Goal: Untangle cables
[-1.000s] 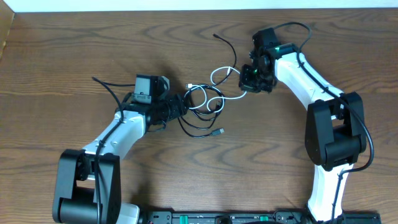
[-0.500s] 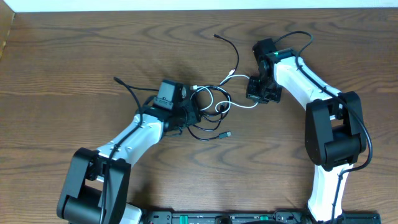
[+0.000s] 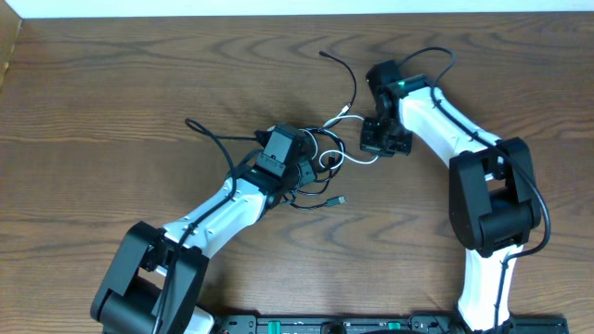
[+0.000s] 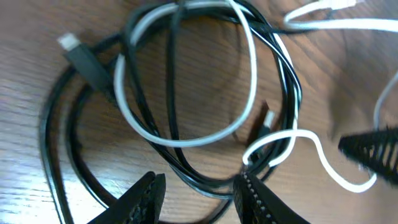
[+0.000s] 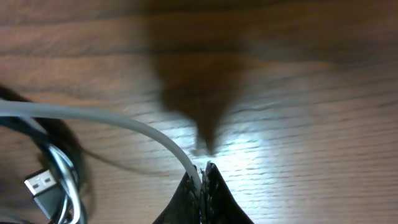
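The cables lie in a tangle at the table's middle: a white cable (image 3: pixel 350 160) loops through black cables (image 3: pixel 311 197). One black cable (image 3: pixel 351 82) trails off to the back. My left gripper (image 3: pixel 299 173) hovers low over the tangle. Its jaws (image 4: pixel 200 194) are open and straddle the black cable loop (image 4: pixel 202 185) under the white ring (image 4: pixel 250 74). To the right of the tangle, my right gripper (image 3: pixel 375 148) is shut on the white cable (image 5: pixel 124 121), pinched at the fingertips (image 5: pixel 203 171).
A black cable's USB plug (image 3: pixel 341 199) lies at the tangle's near side, and another plug (image 5: pixel 42 185) shows beside the right fingers. The left arm's own thick cable (image 3: pixel 210 135) arcs behind it. The table's white back edge (image 3: pixel 278 7) runs along the top.
My left arm has swung right onto the tangle and its jaws have narrowed. My right gripper has moved a little nearer, still pinching the white cable.
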Available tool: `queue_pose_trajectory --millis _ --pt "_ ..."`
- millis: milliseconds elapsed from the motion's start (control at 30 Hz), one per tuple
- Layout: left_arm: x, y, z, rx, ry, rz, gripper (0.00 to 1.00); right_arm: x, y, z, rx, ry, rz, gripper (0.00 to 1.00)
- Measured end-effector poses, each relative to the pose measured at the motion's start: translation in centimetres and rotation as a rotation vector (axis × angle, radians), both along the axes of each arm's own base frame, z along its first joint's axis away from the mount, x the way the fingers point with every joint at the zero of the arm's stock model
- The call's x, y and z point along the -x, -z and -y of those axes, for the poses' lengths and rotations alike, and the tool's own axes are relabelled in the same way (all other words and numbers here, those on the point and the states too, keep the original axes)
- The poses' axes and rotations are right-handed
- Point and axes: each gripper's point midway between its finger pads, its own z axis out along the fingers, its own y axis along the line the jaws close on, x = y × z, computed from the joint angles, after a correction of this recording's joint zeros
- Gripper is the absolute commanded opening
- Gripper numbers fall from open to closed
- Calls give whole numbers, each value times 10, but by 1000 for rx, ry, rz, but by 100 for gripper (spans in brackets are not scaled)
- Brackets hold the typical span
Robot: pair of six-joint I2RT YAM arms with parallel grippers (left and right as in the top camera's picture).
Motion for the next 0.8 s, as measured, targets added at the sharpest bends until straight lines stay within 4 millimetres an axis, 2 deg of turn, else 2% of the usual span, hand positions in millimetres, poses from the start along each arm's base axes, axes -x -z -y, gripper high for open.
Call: queue_pose_trajectory --millis 267,333,367,433,500,600,700,800 --pt "-7 28 -4 -1 -122 -44 40 2 0 -14 -3 -34 13 1" --pt "-11 29 -1 17 -135 -38 40 3 0 -15 -3 -37 13 1" --pt "-11 30 0 20 -137 -39 32 3 0 -15 -3 -37 14 1" --pt "-12 32 0 28 -152 -46 8 2 0 -15 -3 -37 15 1" --pt "-11 35 0 24 -153 -54 7 2 0 -14 1 -37 18 1" --pt "-11 35 -1 21 -149 -53 8 1 0 -7 43 -35 23 1" --pt "-11 37 -4 14 -143 -61 7 4 1 11 133 -21 18 1" --pt "-14 38 -16 5 -165 -83 8 5 -1 34 209 16 9 1"
